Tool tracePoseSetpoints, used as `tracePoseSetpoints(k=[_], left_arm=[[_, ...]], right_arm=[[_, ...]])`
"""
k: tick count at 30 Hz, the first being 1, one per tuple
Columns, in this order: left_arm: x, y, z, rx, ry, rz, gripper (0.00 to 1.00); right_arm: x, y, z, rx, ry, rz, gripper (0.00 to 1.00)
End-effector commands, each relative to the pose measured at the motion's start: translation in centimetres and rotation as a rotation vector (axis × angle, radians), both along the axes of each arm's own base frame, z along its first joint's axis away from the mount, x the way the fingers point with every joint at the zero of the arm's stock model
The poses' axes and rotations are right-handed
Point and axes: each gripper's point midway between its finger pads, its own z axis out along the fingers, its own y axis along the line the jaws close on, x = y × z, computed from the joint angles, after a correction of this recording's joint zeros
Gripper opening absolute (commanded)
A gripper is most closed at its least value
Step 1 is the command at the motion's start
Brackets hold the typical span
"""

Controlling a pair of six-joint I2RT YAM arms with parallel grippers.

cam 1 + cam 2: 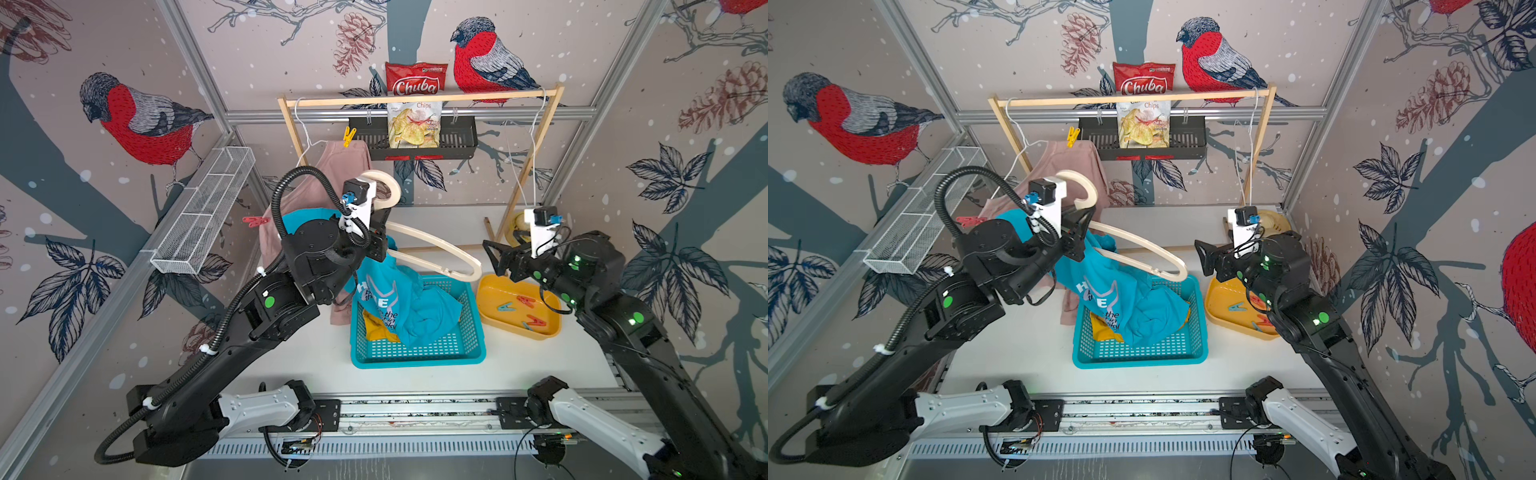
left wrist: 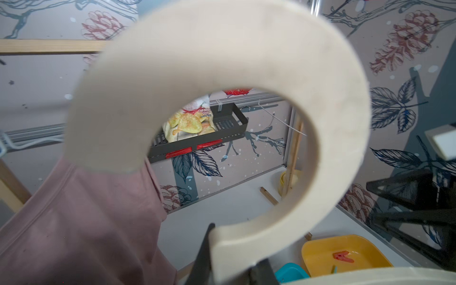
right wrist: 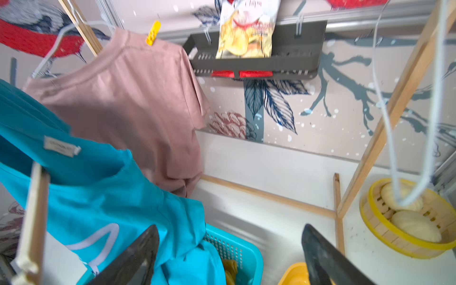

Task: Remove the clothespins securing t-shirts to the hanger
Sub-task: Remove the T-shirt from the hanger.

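Left gripper point(image 1: 384, 232) is clamped on the neck of the cream hanger point(image 1: 476, 269), which I see tilted above the basket point(image 1: 415, 360). At ten o'clock of the basket, a red clothespin point(image 1: 254, 221) and a yellow clothespin point(image 1: 349, 136) grip the pink t-shirt point(image 1: 345, 162) hanging on the wooden rack point(image 1: 415, 99). The teal t-shirt point(image 1: 411, 307) trails from the hanger into the basket, over the yellow t-shirt point(image 1: 376, 330). At three o'clock of the basket, loose red and blue clothespins point(image 1: 525, 301) lie in the yellow tray point(image 1: 490, 291). The right gripper point(image 1: 492, 259) hangs above it, jaws spread and empty.
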Motion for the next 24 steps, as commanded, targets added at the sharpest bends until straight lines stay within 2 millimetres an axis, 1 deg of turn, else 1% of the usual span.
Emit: tracePoseSetpoints(k=[1,5,7,8,11,15,18,21,24], left_arm=[[-0.3,-1.5,1.0,0.049,-0.082,0.003,0.00],[-0.6,-4.2,-0.1,0.142,-0.094,-0.030,0.00],[-0.6,-5.2,-0.7,0.168,-0.088,-0.041,0.00],[-0.5,-5.7,-1.0,0.176,-0.085,-0.048,0.00],[-0.2,-6.7,-1.6,0.179,-0.074,-0.058,0.00],[0.1,-7.7,-2.5,0.187,-0.064,-0.073,0.00],[0.2,-8.5,-3.2,0.201,-0.056,-0.087,0.00],[0.3,-9.1,-3.5,0.214,-0.055,-0.101,0.00],[0.2,-9.7,-3.9,0.235,-0.061,-0.125,0.00]], right_arm=[[-1.9,1.1,1.8,0.017,-0.009,0.110,0.91],[-4.6,3.3,4.4,0.072,-0.018,0.302,0.89],[-5.4,4.1,5.0,0.095,-0.023,0.367,0.88],[-5.5,4.4,5.0,0.104,-0.017,0.385,0.88],[-5.1,5.6,3.6,0.109,0.038,0.424,0.85],[-5.6,8.1,1.6,0.087,0.091,0.504,0.84],[-5.5,9.5,0.4,0.022,0.085,0.487,0.84],[-4.5,10.3,-1.3,-0.054,0.101,0.444,0.82],[-3.2,10.7,-3.2,-0.130,0.122,0.401,0.75]])
